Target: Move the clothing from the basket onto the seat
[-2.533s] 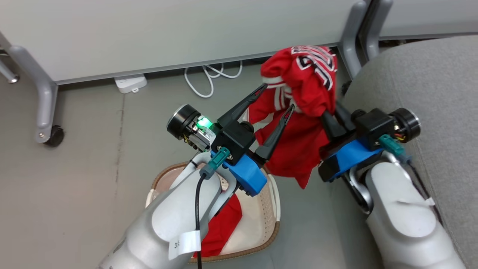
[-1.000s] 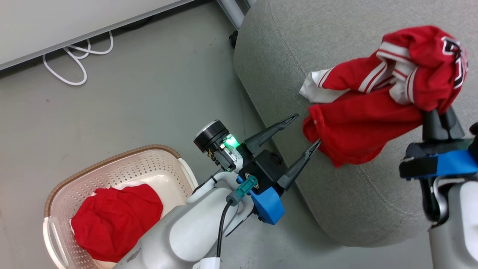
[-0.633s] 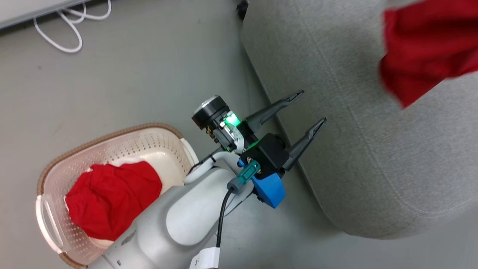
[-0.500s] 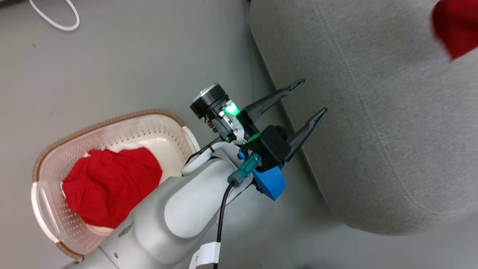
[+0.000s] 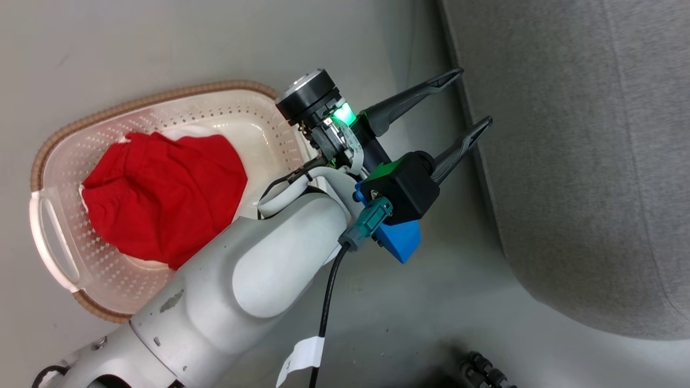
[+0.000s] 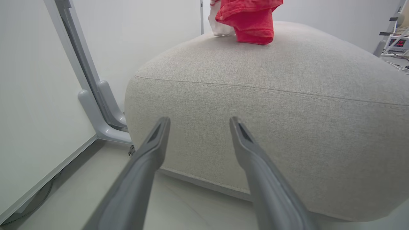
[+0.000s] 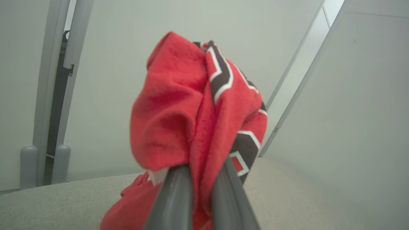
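The plain red garment (image 5: 161, 196) lies bunched in the cream basket (image 5: 56, 258) on the floor at the left of the head view. My left gripper (image 5: 473, 97) is open and empty, hanging between the basket and the grey seat (image 5: 582, 161). In the left wrist view that gripper (image 6: 199, 119) faces the side of the seat (image 6: 271, 105), and the jersey (image 6: 250, 19) hangs down onto the seat's top. My right gripper (image 7: 203, 171) is shut on the red jersey (image 7: 188, 108), whose lower folds reach the seat (image 7: 48, 204).
A white partition panel with a grey metal leg (image 6: 96, 105) stands just left of the seat. Grey floor (image 5: 377, 302) runs between basket and seat. A dark ribbed part (image 5: 482, 372) sits at the head view's bottom edge. Lab equipment (image 6: 396, 41) stands far right.
The head camera has swung, so the basket sits higher and the jersey with my right gripper has left that view. The jersey was carried from beside the basket over the seat. Left gripper stays open.
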You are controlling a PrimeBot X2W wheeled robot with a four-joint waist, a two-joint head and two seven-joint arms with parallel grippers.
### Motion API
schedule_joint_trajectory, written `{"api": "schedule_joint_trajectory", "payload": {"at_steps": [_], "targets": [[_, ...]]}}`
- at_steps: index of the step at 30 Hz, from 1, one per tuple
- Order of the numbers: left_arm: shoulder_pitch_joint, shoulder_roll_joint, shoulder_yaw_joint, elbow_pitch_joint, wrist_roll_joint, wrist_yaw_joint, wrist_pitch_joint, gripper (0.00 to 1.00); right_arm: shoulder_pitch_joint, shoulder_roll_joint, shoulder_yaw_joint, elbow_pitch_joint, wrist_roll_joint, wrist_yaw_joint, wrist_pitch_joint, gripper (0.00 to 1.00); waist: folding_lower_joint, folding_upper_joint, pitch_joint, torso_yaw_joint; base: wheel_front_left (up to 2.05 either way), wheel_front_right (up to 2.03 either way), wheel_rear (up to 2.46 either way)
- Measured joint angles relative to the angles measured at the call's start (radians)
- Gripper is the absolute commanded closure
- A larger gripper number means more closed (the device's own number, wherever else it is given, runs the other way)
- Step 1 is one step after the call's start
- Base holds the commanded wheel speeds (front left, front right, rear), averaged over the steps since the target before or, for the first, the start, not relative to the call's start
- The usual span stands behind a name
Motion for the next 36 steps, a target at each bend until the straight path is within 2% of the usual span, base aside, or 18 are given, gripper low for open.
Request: {"api": "schedule_joint_trajectory", "payload": {"at_steps": [10,17,18,19,20,23,30,36], "targets": [[-0.008,0.016,-0.001,-0.024,-0.002,0.018,0.007,0.0,0.084,0.103,-0.041,0.154,-0.014,0.0,0.0,1.0,-0.0001,0.0,0.045,0.018,0.0,0.0,0.0],[-0.008,0.035,0.0,-0.033,-0.011,0.026,0.012,0.0,0.102,0.132,-0.039,0.207,-0.022,0.0,0.0,1.0,-0.0001,0.0,0.037,0.019,0.0,0.0,0.0],[-0.008,0.036,0.0,-0.034,-0.012,0.026,0.012,0.0,0.102,0.132,-0.039,0.212,-0.022,0.0,0.0,0.87,0.0,0.0,0.035,0.019,0.0,0.0,0.0],[-0.008,0.037,0.0,-0.034,-0.012,0.028,0.012,0.0,0.102,0.132,-0.037,0.209,-0.023,0.0,0.0,0.06,-0.0001,0.0,0.031,0.02,0.0,0.0,0.0],[-0.008,0.036,-0.001,-0.034,-0.013,0.031,0.012,0.0,0.102,0.132,-0.034,0.203,-0.027,0.0,0.0,0.0,0.0,0.0,0.027,0.02,0.0,0.0,0.0],[-0.001,0.032,-0.002,-0.031,-0.021,0.036,0.005,0.0,0.119,0.136,-0.024,0.158,-0.027,0.0,0.0,0.0,-0.0001,0.0,0.007,0.02,0.0,0.0,0.0],[0.05,0.011,0.006,-0.016,-0.053,0.054,-0.02,0.0,0.295,0.167,0.049,0.022,-0.038,0.0,0.0,0.0,-0.0002,0.0,-0.087,0.022,0.0,0.0,0.0],[0.13,0.005,0.069,-0.039,-0.095,0.082,-0.024,0.0,0.444,0.206,0.128,-0.126,-0.038,0.0,0.0,0.0,-0.0002,0.0,-0.203,0.027,0.0,0.0,0.0]]}}
